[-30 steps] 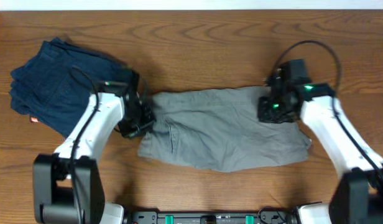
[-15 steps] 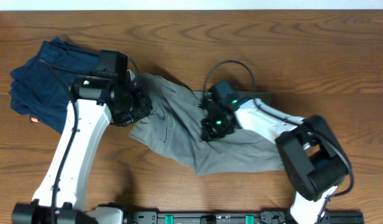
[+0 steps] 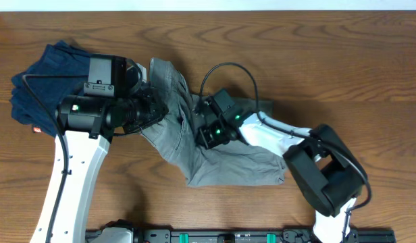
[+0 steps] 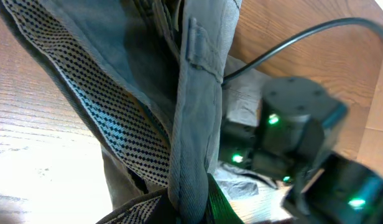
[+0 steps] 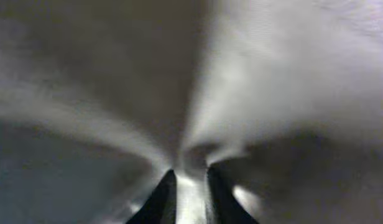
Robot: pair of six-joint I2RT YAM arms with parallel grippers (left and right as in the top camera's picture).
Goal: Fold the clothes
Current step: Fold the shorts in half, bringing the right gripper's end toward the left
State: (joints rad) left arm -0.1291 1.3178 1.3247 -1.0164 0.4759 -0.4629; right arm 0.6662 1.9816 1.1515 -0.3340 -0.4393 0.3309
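The gray shorts (image 3: 225, 165) lie bunched near the middle of the table (image 3: 370, 81), running from 11 o'clock toward 5 o'clock. The left gripper (image 3: 156, 111) is closed on their waistband (image 4: 194, 93) at the 10 o'clock edge. The right gripper (image 3: 202, 131) pinches cloth at the middle, and its fingers (image 5: 160, 196) squeeze the fabric between them. A folded navy garment (image 3: 46, 84) lies at 9 o'clock, beyond the left arm.

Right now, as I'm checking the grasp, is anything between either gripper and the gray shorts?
Nothing visible. The left gripper clamps the shorts at the waistband, and the right gripper pinches their fabric. The navy garment lies aside, to the left.
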